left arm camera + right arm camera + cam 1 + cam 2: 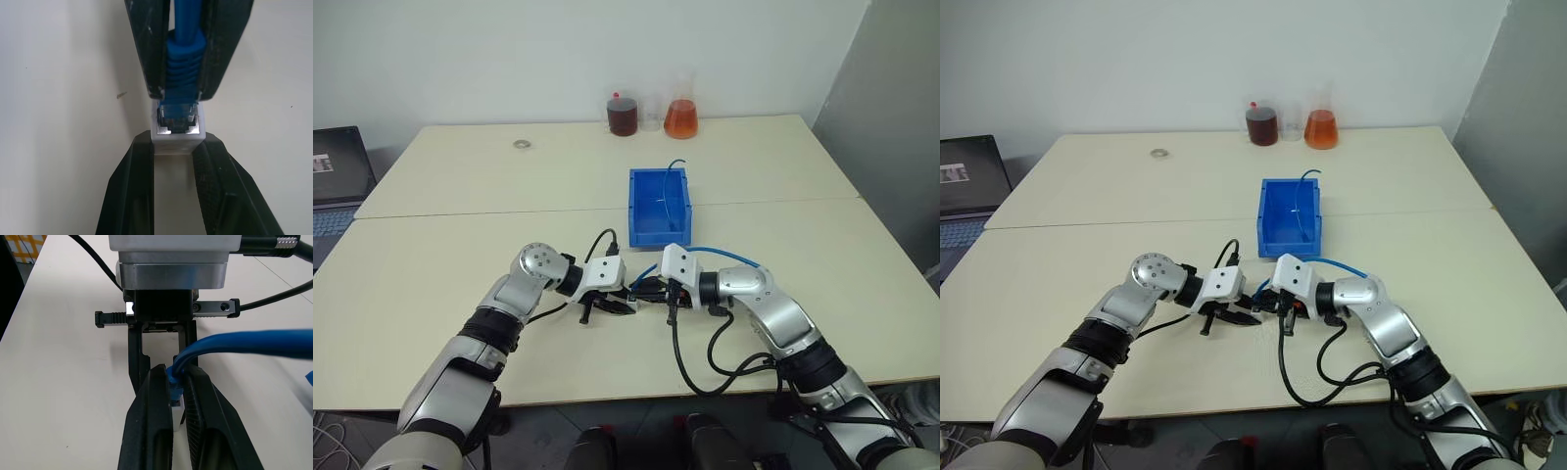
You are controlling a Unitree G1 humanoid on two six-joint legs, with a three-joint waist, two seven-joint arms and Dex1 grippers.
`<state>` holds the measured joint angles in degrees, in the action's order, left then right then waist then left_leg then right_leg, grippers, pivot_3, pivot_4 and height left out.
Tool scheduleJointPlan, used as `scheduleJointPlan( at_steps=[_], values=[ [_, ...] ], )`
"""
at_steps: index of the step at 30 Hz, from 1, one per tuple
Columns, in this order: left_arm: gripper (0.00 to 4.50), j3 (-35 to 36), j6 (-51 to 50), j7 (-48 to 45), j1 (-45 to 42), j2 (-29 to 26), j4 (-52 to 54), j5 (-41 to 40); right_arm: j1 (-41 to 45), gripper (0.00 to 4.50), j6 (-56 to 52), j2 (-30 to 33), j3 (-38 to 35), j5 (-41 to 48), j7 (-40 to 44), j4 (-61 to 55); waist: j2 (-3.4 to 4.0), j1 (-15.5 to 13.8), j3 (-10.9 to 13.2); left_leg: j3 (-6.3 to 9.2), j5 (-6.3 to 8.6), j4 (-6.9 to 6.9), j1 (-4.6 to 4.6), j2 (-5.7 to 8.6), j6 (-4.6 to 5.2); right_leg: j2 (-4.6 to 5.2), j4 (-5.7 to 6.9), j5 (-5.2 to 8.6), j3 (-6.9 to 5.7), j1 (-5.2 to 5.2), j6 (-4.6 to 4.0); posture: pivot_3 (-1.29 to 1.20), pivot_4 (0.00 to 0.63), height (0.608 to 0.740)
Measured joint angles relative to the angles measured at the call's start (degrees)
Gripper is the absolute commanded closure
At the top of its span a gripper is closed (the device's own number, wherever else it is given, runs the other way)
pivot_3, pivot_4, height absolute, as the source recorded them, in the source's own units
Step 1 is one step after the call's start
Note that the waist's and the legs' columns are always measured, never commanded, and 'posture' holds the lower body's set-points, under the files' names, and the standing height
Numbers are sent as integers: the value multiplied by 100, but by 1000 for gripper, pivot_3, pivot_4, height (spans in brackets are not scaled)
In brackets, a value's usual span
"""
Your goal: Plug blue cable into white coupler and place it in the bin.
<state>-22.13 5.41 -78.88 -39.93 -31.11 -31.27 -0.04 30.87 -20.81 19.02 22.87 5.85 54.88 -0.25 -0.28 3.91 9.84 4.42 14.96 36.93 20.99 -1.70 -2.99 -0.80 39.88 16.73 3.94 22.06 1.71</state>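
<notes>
Table (460, 255), L to R:

- Laptop (337, 176): far L edge, off the table. Not in play.
- Ring (522, 144): small, metal, far L of table top, well apart from the work.
- L gripper (607, 305): near front edge, centre. Jaws clamped on coupler (177, 134), one finger on each side wall. Coupler: tiny white plastic block, rigid, light, smooth-sided; judged prone to slip or twist if squeezed off-centre. Best hold = flat side walls, as now, leaving the socket mouth clear.
- Plug end of cable (182, 58): meets coupler mouth. Clear plug sits in or at the socket; full seating not confirmable, latch click can't be seen.
- R gripper (177, 396): just R of L gripper, tips facing it. Jaws clamped on the ribbed blue boot behind the plug. Boot = stiffest part of cable, right spot to push from; cord itself thin, limp, springy, no good for pushing. Clear plug w/ small latch tab: judged fragile, needs a straight push, no side load.
- Cord: loops up from R gripper, arcs back over R forearm.
- Bin (636, 211): behind grippers, mid-table, open top. Thin blue wire stands in it at the far wall.
- Flasks (651, 116): far edge behind bin, red and orange liquid, well clear.

Joined pair judged light; trailing cord likely to drag or snag on bin wall at drop-off.
</notes>
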Motion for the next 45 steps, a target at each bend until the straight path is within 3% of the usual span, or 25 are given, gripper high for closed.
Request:
scheduleJointPlan(
  at_steps=[7, 26, 28, 36, 41, 44, 45],
  values=[
    [3736, 8, -20, 79, 120, -22, 117, 3, -26, 4408, -325, -86, 28, -2, -22, -107, -13, 1, -20, 0, 0, -4, -6, -1, 0, 0, -2, 2, 0, -3, -2, 0, 150, 740],
    [3736, 27, -164, 287, 317, -125, 295, 4, -48, 4408, 306, -367, 82, -164, -121, 566, -35, 94, -98, 3, 1, -35, -58, -10, 1, -6, -37, 6, -2, -51, -8, 0, 150, 740],
    [3036, 29, -152, 299, 321, -124, 297, 4, -41, 4408, 299, -367, 76, -160, -120, 571, -36, 94, -98, 3, 1, -37, -59, -10, 1, -6, -39, 6, -1, -52, -7, 0, 150, 740],
    [1577, 282, -467, 299, 518, -166, 592, -155, 29, 4408, 262, -370, -32, -100, -149, 645, -36, 95, -96, 3, 1, -79, -45, -10, 1, -6, -83, 5, 0, -42, -6, 0, 150, 740],
    [604, 681, -1208, 159, 1063, -785, 1355, -577, -33, 4408, -111, -361, -177, 48, -254, 296, -42, 107, -73, 4, 1, -88, -2, -13, 1, -6, -82, 9, 2, 5, -15, 0, 150, 740],
    [50, 1372, -1994, 336, 1702, -1260, 2143, -1023, -104, 4408, -952, -295, -521, 345, -450, -140, -42, 86, -27, 12, 0, -87, 31, -15, 0, 5, -84, 10, -2, 28, -17, 0, 150, 740],
    [50, 1599, -2216, 455, 1859, -1325, 2388, -1153, -111, 4408, -1268, -230, -692, 467, -533, -276, -42, 72, -16, 16, 0, -85, 49, -13, -2, 12, -85, 10, -10, 38, -17, 0, 150, 740]
  ],
)
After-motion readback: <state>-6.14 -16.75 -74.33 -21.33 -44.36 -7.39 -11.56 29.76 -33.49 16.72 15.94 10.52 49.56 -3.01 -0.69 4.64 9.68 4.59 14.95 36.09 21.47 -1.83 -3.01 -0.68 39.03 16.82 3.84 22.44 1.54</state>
